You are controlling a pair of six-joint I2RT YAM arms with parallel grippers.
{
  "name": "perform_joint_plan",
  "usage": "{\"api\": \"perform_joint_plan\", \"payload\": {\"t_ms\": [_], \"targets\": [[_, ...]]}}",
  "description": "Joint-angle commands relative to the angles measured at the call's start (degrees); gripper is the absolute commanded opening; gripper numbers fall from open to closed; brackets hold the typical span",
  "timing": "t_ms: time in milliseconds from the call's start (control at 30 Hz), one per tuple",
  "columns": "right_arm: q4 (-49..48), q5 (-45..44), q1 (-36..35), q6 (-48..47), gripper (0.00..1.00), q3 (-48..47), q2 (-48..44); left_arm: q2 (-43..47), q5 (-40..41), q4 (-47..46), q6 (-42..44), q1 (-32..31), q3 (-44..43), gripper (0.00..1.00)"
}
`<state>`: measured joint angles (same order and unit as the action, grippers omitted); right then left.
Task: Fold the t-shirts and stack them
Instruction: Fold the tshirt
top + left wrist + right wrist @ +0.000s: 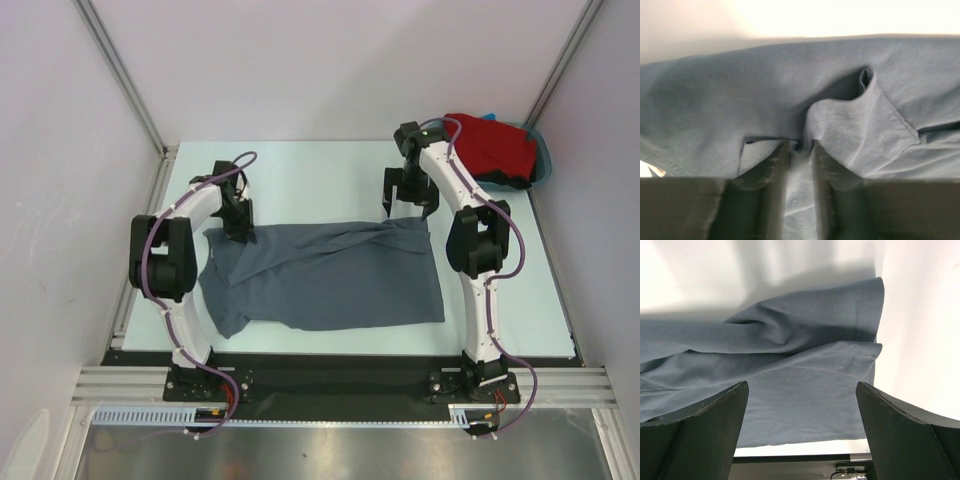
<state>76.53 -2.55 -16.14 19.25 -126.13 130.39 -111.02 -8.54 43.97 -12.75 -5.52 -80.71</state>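
- The grey t-shirt [320, 275] is spread across the middle of the table [300, 170], creased and partly doubled over. It seems to be laid out flat so that its far edge can be taken at 2 points and folded towards the arms.
- The red t-shirt [490, 145] is bundled in the teal tub [545, 160] at the far right corner, well apart from the grey one. It is judged to be waiting its turn.
- The left gripper [240, 232] is set down on the far left corner of the grey t-shirt. In the left wrist view its jaws are drawn in to a narrow gap, and a ridge of grey cloth is pinched between them.
- The right gripper [408, 205] is held over the far right corner of the same shirt, probably to match the left grip.
- In the right wrist view its jaws are spread wide and nothing is held. The hemmed corner lies between and beyond the fingers [715, 425], and contact with the cloth cannot be told.
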Motion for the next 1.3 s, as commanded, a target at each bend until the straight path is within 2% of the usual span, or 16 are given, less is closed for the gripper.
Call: {"api": "perform_joint_plan", "payload": {"t_ms": [0, 167, 367, 600, 800, 933, 967, 1000, 1100, 1133, 1167, 1267], "targets": [[3.0, -0.4, 0.0, 0.1, 0.96, -0.8, -2.0, 0.6, -2.4, -1.0, 1.0, -0.4, -1.7, 0.26], [2.7, -0.3, -0.2, 0.4, 0.95, -0.3, -2.2, 0.8, -2.6, 0.3, 1.5, -0.4, -1.9, 0.0], [2.1, -0.2, -0.6, 0.8, 0.95, 1.3, -2.9, 5.9, -4.1, 2.0, 2.5, -0.4, -1.6, 0.0], [1.7, 0.4, -1.4, 0.9, 0.95, 1.5, -2.6, 17.3, -6.6, 4.6, 3.2, -0.4, 2.5, 0.0], [1.9, 1.2, -2.6, 0.5, 0.95, 0.4, -1.5, 27.9, -9.0, 7.1, 3.0, -0.5, 10.0, 0.0], [2.0, 1.2, -3.2, 0.2, 0.95, 0.3, -1.1, 34.3, -9.8, 8.3, 3.3, -0.5, 18.4, 0.01], [2.1, 1.2, -3.4, 0.1, 0.95, 0.2, -1.0, 36.0, -10.3, 8.8, 3.2, -0.5, 19.6, 0.02], [2.1, 1.3, -3.5, -0.1, 0.95, 0.3, -0.8, 36.7, -10.5, 9.1, 2.8, -0.5, 20.8, 0.09], [2.3, 1.3, -3.9, -0.3, 0.95, 0.3, -0.7, 39.4, -12.7, 9.8, 1.9, -0.6, 25.0, 0.18], [2.3, 1.4, -4.1, -0.4, 0.95, 0.2, -0.7, 40.2, -13.5, 9.6, 1.5, -0.6, 27.0, 0.28], [2.3, 1.4, -4.1, -0.5, 0.95, 0.1, -0.7, 40.7, -14.6, 9.6, 1.4, -0.6, 27.9, 0.41], [2.4, 1.1, -4.0, -0.6, 0.95, 0.1, -0.6, 42.6, -16.3, 10.4, 1.1, -1.0, 30.0, 0.43]]}}
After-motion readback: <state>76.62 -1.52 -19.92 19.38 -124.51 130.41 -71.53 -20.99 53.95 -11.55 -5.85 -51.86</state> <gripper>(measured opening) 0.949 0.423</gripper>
